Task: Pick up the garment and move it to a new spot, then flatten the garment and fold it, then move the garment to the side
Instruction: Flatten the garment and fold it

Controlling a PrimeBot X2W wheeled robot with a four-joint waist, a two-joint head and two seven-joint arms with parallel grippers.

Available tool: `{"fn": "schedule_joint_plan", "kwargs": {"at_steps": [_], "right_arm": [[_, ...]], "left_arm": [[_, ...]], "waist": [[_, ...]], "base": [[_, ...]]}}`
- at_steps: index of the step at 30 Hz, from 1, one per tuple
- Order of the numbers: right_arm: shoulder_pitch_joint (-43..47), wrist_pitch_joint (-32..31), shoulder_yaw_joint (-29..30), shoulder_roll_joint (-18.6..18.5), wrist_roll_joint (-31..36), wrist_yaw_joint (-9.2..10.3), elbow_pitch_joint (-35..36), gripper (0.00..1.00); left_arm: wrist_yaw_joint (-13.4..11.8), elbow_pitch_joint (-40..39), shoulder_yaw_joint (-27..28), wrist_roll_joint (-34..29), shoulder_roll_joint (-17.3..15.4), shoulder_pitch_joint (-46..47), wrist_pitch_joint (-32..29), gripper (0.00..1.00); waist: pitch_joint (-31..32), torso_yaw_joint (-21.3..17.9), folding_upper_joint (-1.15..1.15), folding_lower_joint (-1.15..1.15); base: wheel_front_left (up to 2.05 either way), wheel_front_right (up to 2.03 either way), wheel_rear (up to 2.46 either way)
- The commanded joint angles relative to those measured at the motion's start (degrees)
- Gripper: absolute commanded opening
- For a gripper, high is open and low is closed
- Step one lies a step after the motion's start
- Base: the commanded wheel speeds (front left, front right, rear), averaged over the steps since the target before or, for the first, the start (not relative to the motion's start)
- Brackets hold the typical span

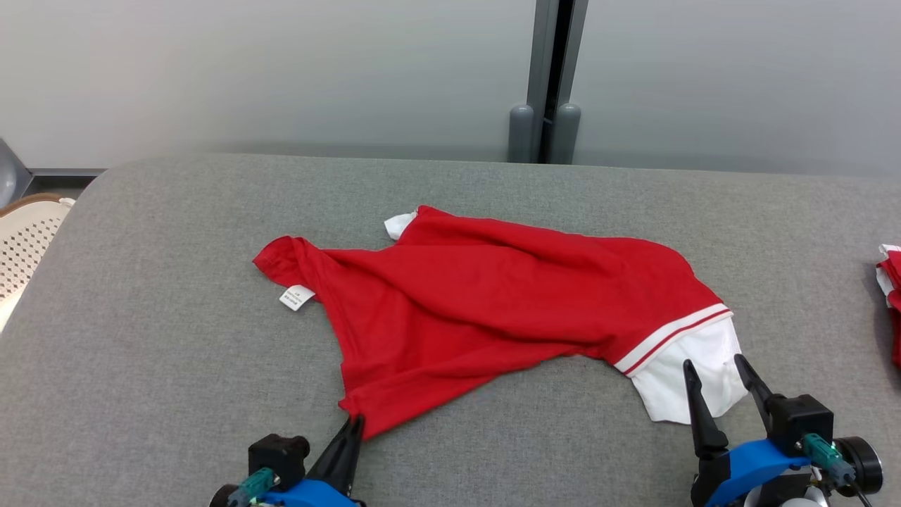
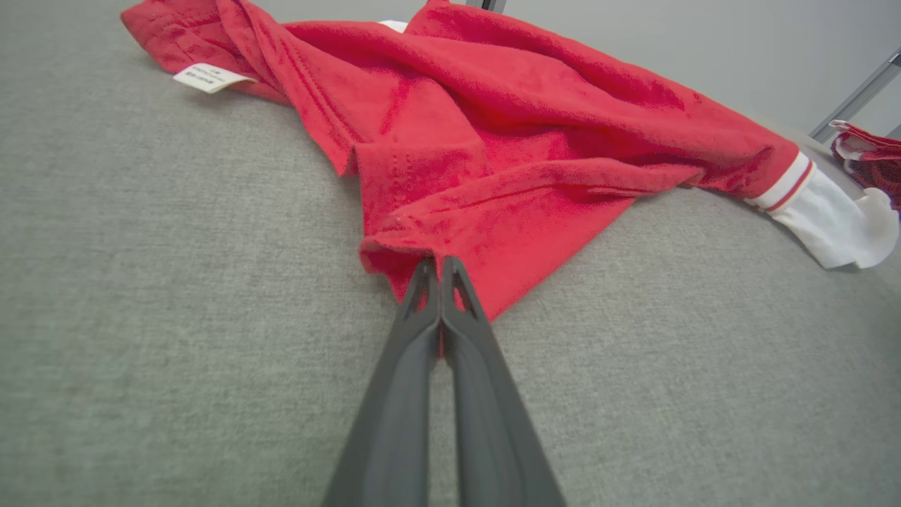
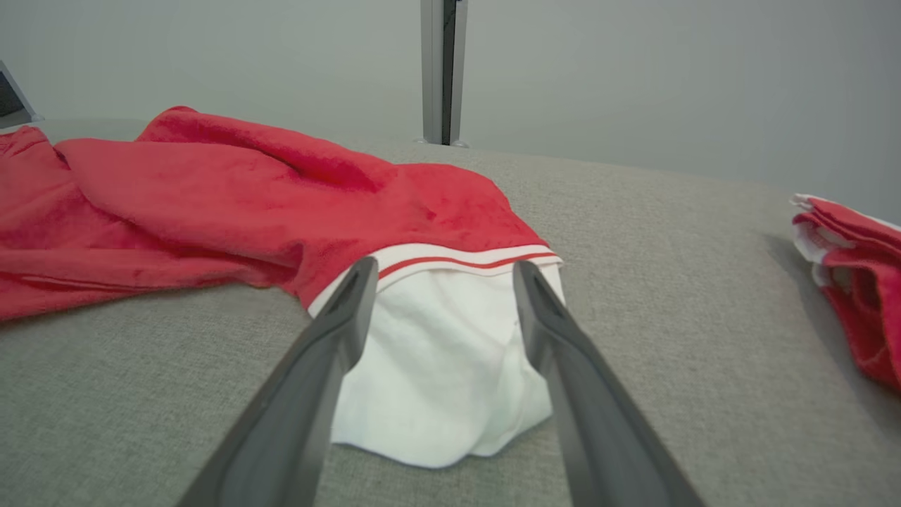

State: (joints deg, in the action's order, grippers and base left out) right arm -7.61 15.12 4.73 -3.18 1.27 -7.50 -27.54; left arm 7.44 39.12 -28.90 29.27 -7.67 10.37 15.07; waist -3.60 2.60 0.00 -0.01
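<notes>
Rumpled red garment on coarse grey surface, corner in closed left gripper; right gripper agape.

We find the garment spread on the middle of the table, running left to right. Its label lies on the table beside its left part. The left gripper sits at the near left corner, fingers meeting on the hem there. The right gripper stands at the garment's near right end, one finger toward each side of it. Well to the right, at the view's edge, lies another cloth. Behind the table rises a post; off its left end stands a basket.
</notes>
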Motion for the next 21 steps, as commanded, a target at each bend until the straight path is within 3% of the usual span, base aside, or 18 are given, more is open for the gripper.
{"fn": "schedule_joint_plan", "kwargs": {"at_steps": [1, 12, 19, 20, 21], "right_arm": [[1.11, 0.02, 0.07, 0.17, -0.15, 0.02, -0.03, 1.0], [1.49, 0.01, -0.57, 0.25, -0.54, 0.02, 0.06, 1.0], [2.99, 0.02, -1.4, 0.29, -2.38, 0.02, -0.32, 1.0], [3.13, 0.02, -1.53, 0.29, -2.51, 0.02, -0.36, 1.0], [3.31, 0.02, -1.65, 0.29, -2.72, 0.02, -0.38, 1.0]], "left_arm": [[0.05, 0.6, 0.85, 0.16, -0.77, -0.07, 0.14, 0.0], [-3.38, -1.47, 9.64, -6.01, -4.26, -0.81, 0.14, 0.0], [-3.17, 0.47, 13.58, -7.03, -2.36, -6.76, 0.14, 0.03], [-3.24, 1.24, 14.18, -6.85, -1.82, -7.57, 0.14, 0.38], [-3.42, 1.71, 14.76, -6.85, -1.29, -8.18, 0.14, 0.83]], "waist": [[0.07, 0.11, 0.0, 0.01], [1.59, -1.66, 0.0, 0.01], [2.84, -3.23, 0.0, 0.01], [2.96, -3.38, 0.0, 0.01], [3.06, -3.5, 0.0, 0.01]], "base": [[0.0, 0.0, 0.0], [0.0, 0.0, 0.0], [0.0, 0.0, 0.0], [0.0, 0.0, 0.0], [0.0, 0.0, 0.0]]}}
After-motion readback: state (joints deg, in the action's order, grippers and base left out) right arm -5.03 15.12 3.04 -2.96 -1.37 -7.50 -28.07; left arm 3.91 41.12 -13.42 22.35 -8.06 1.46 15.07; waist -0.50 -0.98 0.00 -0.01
